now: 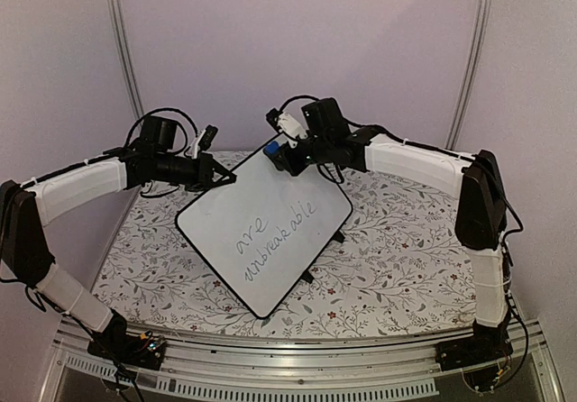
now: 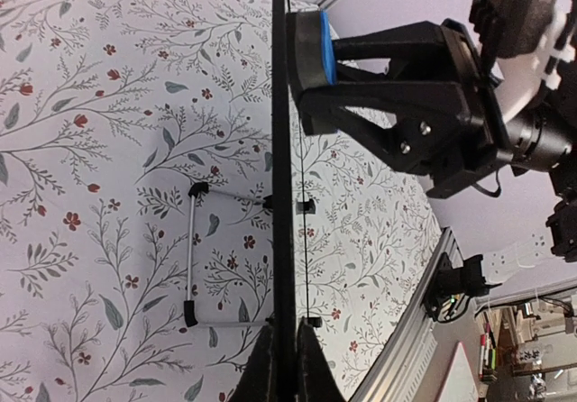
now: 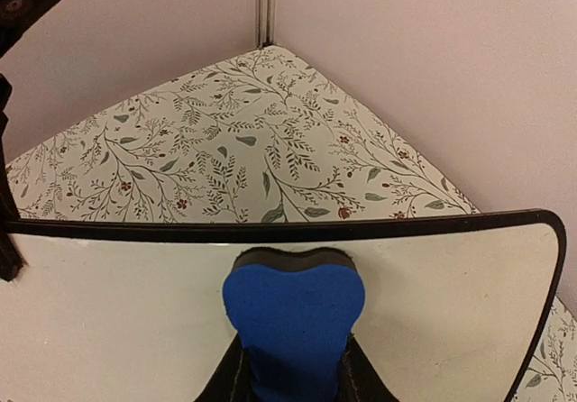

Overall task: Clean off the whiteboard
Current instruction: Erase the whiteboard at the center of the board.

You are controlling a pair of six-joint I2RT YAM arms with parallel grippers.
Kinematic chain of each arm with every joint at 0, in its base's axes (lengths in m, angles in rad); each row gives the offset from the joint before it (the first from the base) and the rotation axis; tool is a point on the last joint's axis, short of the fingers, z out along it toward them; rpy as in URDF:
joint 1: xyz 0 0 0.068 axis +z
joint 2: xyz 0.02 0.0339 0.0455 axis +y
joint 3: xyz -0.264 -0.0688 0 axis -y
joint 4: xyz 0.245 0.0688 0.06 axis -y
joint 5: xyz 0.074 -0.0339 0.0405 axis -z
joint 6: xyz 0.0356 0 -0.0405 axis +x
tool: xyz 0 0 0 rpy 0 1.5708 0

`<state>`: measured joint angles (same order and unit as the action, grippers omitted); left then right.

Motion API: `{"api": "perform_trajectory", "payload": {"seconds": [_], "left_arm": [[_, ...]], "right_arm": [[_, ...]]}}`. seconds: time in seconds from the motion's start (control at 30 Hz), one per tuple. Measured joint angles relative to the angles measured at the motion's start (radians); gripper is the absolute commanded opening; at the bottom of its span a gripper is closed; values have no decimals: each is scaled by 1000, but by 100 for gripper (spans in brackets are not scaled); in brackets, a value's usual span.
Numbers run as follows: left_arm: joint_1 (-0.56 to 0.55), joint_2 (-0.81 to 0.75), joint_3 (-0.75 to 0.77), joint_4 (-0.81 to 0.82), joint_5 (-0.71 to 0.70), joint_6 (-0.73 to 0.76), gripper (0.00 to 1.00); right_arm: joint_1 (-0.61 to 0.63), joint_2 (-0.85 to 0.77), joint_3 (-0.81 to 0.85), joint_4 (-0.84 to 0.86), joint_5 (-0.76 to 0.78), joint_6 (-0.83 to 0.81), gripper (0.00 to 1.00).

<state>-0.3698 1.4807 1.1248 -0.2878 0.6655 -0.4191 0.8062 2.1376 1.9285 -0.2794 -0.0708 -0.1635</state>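
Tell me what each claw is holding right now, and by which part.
Left claw pinches the large flat white whiteboard by its black-rimmed edge. Right claw squeezes the small blue eraser block by its two sides.

whiteboard (image 1: pixel 266 231) on table (image 1: pixel 397 267) centre; left gripper (image 1: pixel 227 178) on its left edge; eraser (image 1: pixel 271 150) in right gripper (image 1: pixel 281 157) against far edge

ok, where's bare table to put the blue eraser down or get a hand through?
Free: floral tablecloth right of the black-rimmed white whiteboard, out to the right arm; also the left-front patch between board and left arm. Crowded: the far edge, where the left hand clamps the board's edge and the right hand holds the blue foam eraser against it.
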Motion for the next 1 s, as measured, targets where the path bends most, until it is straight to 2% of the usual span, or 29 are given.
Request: {"api": "perform_trajectory", "payload": {"seconds": [0.27, 0.4, 0.53, 0.7, 0.87, 1.0], "left_arm": [[-1, 0, 0, 5, 3, 4, 0], [-1, 0, 0, 3, -1, 0, 0], [-1, 0, 0, 5, 1, 2, 0], [-2, 0, 0, 9, 7, 11, 0], [-3, 0, 0, 14, 10, 21, 0], [-3, 0, 0, 14, 11, 22, 0]], "right_arm": [[-112, 5, -8, 0, 39, 29, 24], [-117, -41, -127, 27, 35, 33, 24], [-56, -126, -280, 59, 36, 26, 24], [80, -218, -469, 153, 35, 20, 24], [167, -265, -594, 257, 34, 35, 24], [174, -270, -634, 327, 53, 64, 25]]}}
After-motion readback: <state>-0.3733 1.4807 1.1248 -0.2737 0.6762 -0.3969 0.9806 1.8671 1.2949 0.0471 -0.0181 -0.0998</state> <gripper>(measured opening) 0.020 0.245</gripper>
